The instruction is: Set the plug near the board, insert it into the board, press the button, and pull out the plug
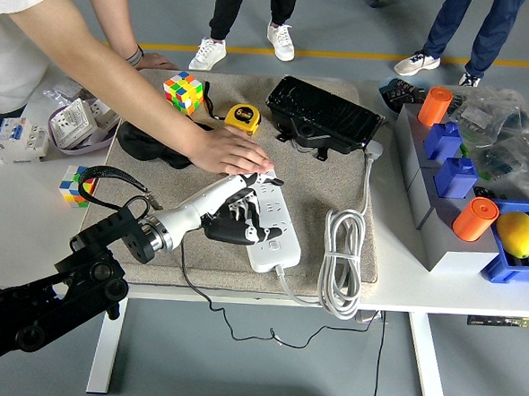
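The white power strip (278, 237) lies on the beige mat (319, 192), running from the middle toward the near edge. My left hand (244, 211) reaches in from the lower left and lies over the strip's middle. Its fingers are spread open above the black plug adapter (225, 231), which is mostly hidden under them at the strip's left side. The adapter's thin black cable (206, 299) hangs off the table's near edge. A person's hand (231, 152) presses flat on the strip's far end. My right arm is out of view.
The strip's coiled white cord (342, 257) lies to its right. A black box (323, 116), a yellow tape measure (242, 118) and a Rubik's cube (183, 92) sit at the back of the mat. Grey bins with blue and orange parts (455, 174) stand at the right. A second cube (75, 179) lies at the left.
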`<state>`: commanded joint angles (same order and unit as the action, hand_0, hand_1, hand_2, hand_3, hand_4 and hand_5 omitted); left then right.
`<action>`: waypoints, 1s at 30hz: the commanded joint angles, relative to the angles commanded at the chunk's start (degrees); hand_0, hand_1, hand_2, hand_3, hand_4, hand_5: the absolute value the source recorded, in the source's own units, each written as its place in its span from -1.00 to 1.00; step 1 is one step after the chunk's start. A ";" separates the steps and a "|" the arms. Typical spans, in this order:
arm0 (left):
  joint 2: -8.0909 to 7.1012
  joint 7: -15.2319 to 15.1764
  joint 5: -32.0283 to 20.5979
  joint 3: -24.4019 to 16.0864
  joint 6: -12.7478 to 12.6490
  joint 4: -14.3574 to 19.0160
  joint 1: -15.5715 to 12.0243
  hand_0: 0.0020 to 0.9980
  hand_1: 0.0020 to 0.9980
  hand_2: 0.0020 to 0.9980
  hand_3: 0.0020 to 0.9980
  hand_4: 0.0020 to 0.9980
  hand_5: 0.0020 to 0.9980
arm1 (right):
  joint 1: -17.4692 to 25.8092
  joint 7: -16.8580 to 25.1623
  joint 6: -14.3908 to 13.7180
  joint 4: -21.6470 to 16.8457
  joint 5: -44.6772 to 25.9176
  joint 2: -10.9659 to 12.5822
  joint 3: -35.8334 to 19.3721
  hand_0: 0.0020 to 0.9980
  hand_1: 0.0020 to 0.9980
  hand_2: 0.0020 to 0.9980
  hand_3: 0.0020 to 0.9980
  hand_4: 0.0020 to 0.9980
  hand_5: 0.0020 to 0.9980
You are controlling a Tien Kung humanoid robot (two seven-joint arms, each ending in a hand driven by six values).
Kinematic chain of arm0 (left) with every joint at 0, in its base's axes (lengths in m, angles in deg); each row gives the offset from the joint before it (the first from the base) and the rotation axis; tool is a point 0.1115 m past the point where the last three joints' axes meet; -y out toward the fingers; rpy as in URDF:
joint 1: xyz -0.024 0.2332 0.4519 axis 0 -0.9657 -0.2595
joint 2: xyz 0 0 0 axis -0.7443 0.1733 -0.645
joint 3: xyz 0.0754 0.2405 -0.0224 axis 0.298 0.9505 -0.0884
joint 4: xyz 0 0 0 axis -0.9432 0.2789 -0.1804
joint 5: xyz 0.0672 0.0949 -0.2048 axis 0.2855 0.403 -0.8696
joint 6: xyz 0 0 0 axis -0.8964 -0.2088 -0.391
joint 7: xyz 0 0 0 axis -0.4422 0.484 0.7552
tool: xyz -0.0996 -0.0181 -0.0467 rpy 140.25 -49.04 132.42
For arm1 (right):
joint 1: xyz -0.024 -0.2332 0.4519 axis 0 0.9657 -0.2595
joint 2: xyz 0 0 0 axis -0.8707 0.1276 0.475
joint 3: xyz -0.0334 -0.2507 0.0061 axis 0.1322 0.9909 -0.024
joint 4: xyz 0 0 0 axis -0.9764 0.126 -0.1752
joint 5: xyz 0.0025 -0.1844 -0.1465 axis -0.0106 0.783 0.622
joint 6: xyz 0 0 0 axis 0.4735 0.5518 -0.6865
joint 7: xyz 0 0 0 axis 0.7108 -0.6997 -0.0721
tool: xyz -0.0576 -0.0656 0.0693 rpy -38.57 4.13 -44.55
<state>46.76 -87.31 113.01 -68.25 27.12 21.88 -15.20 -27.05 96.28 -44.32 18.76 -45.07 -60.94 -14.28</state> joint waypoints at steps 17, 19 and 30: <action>3.08 2.22 15.79 -0.19 -6.33 -7.01 1.95 0.53 0.56 0.59 0.54 1.00 -0.02 | -0.01 -0.02 0.02 -0.04 0.11 -0.02 -0.16 0.21 0.17 0.09 0.09 0.64 -0.50; 3.51 2.81 18.13 -0.14 -6.78 -8.07 2.23 0.53 0.56 0.59 0.54 1.00 -0.02 | -0.02 -0.02 0.03 -0.07 0.13 -0.02 -0.21 0.21 0.17 0.09 0.09 0.64 -0.50; 5.07 8.96 26.11 1.11 -6.05 -12.91 3.75 0.26 0.35 0.43 0.49 1.00 -0.17 | 0.03 -0.02 -0.02 -0.09 0.17 0.04 -0.13 0.21 0.17 0.09 0.09 0.64 -0.50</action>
<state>51.83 -78.35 139.12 -67.14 21.07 8.97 -11.46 -27.02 96.27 -44.33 18.66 -44.89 -60.90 -14.41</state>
